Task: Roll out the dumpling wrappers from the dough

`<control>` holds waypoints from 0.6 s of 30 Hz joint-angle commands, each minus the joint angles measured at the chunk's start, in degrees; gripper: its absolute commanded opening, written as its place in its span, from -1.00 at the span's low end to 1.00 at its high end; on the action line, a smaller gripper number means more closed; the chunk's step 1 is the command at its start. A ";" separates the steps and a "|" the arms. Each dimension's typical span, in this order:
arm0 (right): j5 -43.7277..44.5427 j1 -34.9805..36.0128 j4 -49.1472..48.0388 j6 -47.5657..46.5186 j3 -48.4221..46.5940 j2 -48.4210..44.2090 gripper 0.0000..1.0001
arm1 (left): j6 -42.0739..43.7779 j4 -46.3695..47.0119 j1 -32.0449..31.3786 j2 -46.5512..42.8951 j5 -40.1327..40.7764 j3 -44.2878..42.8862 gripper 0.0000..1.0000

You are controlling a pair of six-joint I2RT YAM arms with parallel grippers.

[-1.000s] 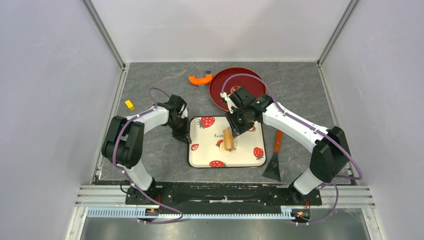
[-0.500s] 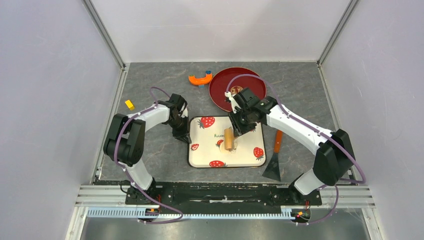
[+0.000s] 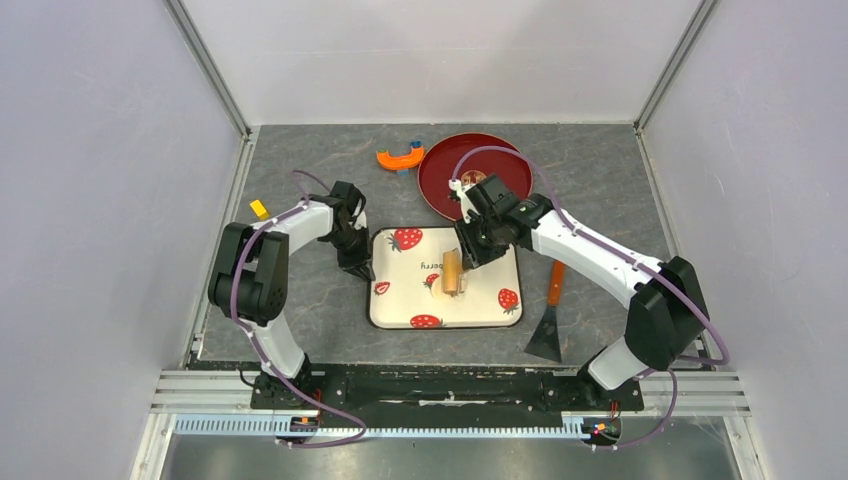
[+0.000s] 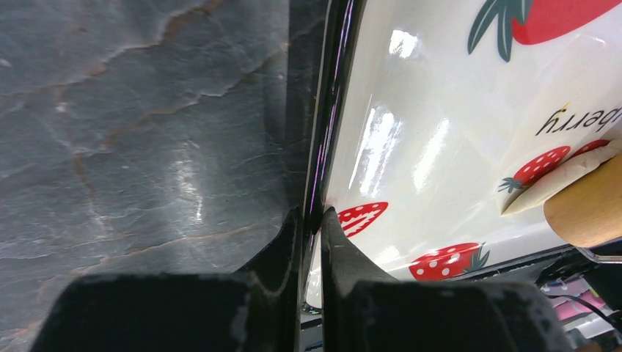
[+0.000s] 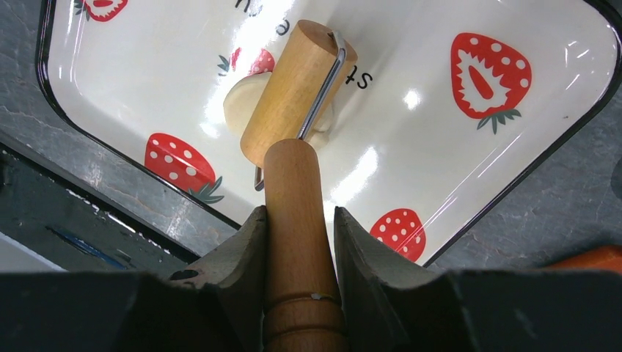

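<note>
A white strawberry-print tray point(image 3: 480, 300) lies mid-table. My left gripper point(image 3: 362, 270) is shut on its black left rim point(image 4: 334, 110), and in the left wrist view the left gripper point(image 4: 313, 213) pinches that rim between both fingers. My right gripper point(image 3: 470, 250) is shut on the wooden roller's handle point(image 5: 293, 183), which the right gripper point(image 5: 299, 213) clamps from both sides. The roller cylinder point(image 5: 297, 84) rests on the dough point(image 5: 240, 99), a thin pale sheet pressed flat on the tray point(image 5: 411, 147). It is the only dumpling wrapper in view, and its edge point(image 4: 557, 180) pokes out beside the cylinder point(image 3: 453, 272).
A dark red plate point(image 3: 500, 160) sits behind the tray, with an orange curved piece point(image 3: 400, 157) to its left. A scraper with an orange handle point(image 3: 553, 310) lies right of the tray. A small yellow block point(image 3: 259, 208) sits near the left wall.
The tray has slid a little left and away, with my left gripper on its rim. The roller and right gripper have barely moved.
</note>
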State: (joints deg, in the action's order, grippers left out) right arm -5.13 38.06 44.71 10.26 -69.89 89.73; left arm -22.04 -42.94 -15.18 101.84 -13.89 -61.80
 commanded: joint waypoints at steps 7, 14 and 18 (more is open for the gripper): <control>25.27 -2.71 16.07 -5.58 7.05 5.11 -1.00 | 5.84 -3.98 6.56 4.06 25.81 -0.19 -0.96; 26.08 -2.66 16.64 -5.09 7.31 5.36 -1.00 | 7.56 -4.76 7.51 4.63 27.07 -1.64 -0.96; 25.85 -2.65 16.70 -5.16 7.24 5.39 -1.00 | 8.13 -4.87 8.12 5.20 27.55 -2.16 -0.96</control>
State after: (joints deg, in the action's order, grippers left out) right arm -4.64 38.06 42.61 11.77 -68.82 89.67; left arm -21.67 -45.47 -13.21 103.98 -14.09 -64.38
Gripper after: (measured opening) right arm 0.343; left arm 0.123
